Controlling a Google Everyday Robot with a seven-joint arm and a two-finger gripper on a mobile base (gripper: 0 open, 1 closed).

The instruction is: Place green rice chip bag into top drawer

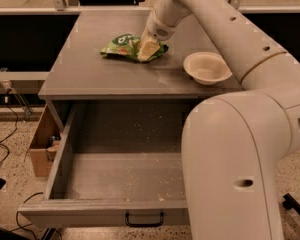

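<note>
The green rice chip bag (123, 46) lies crumpled on the grey cabinet top (90, 69), towards its back middle. My gripper (147, 51) is down on the right end of the bag, its pale fingers (149, 48) against the foil. The top drawer (125, 176) is pulled wide open below the cabinet top, with crumbs on its grey floor and a small black handle (144, 219) on its front. My big white arm (240, 134) reaches from the lower right over the drawer's right side and hides it.
A white bowl (206, 68) sits on the cabinet top to the right of the bag. A cardboard box (42, 144) stands on the floor left of the drawer. Cables (10, 124) trail on the speckled floor at the left.
</note>
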